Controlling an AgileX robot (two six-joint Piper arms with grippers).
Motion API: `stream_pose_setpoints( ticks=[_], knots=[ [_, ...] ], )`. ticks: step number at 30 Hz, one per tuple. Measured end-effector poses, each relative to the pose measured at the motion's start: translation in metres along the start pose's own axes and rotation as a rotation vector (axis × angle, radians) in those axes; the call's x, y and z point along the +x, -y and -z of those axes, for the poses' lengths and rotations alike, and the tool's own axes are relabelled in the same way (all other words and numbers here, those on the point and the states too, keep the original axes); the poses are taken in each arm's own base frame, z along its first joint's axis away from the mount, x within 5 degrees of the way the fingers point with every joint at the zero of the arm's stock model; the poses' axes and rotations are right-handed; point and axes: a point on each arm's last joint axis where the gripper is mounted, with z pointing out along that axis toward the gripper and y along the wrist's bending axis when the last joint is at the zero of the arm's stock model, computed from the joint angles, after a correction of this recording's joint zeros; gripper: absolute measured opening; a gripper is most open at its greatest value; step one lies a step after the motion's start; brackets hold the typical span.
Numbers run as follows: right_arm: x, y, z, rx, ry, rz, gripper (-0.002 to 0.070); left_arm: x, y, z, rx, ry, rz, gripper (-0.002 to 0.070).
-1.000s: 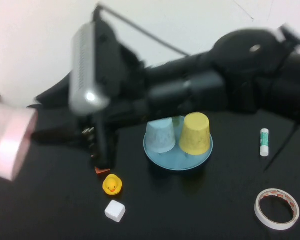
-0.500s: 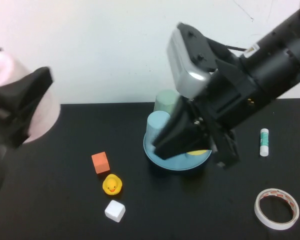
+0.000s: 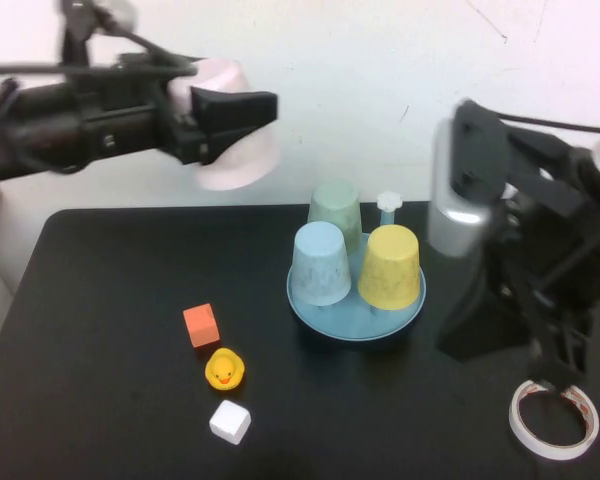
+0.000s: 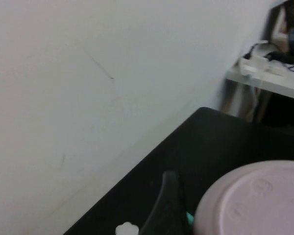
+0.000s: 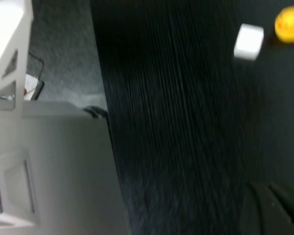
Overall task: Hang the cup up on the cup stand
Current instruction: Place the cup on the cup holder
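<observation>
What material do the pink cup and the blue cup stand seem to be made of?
The pink cup, held in the left pincer above the table: probably matte plastic, with moulded marks on its base. The blue cup stand: likely smooth plastic, uniform colour. The right pincer hangs near the tape roll.

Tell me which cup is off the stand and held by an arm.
The pink cup, held up in the air by the left gripper near the wall. The blue, yellow and green cups sit upside down on the cup stand.
</observation>
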Motion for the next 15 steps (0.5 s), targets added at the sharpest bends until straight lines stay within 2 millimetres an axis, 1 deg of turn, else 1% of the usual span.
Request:
stream_pose_setpoints(
  ticks=[1, 2, 3, 5, 7, 10, 13, 15],
  knots=[
    [0.004, -0.003, 0.001, 0.006, -0.01, -0.017, 0.001, 0.005, -0.012, -0.011, 0.046, 0.002, 0.005, 0.0561],
    [0.012, -0.01, 0.004, 0.015, -0.023, -0.04, 0.0009, 0.02, -0.036, -0.03, 0.114, -0.001, 0.022, 0.0561],
    [0.016, -0.014, 0.005, 0.017, -0.028, -0.055, 0.0009, 0.026, -0.047, -0.04, 0.141, 0.0, 0.033, 0.0561],
    [0.024, -0.02, 0.006, 0.018, -0.037, -0.084, 0.0009, 0.036, -0.064, -0.057, 0.173, -0.001, 0.053, 0.0561],
    [0.032, -0.027, 0.007, 0.021, -0.047, -0.114, 0.0009, 0.038, -0.075, -0.077, 0.196, -0.012, 0.029, 0.0561],
    [0.043, -0.035, 0.007, 0.027, -0.062, -0.144, 0.0009, 0.041, -0.075, -0.107, 0.222, -0.07, -0.049, 0.0561],
    [0.051, -0.041, 0.009, 0.035, -0.071, -0.166, 0.0008, 0.04, -0.064, -0.137, 0.271, -0.07, -0.105, 0.0561],
    [0.055, -0.045, 0.01, 0.041, -0.07, -0.18, 0.0008, 0.045, -0.058, -0.152, 0.306, -0.058, -0.114, 0.0561]
  ],
)
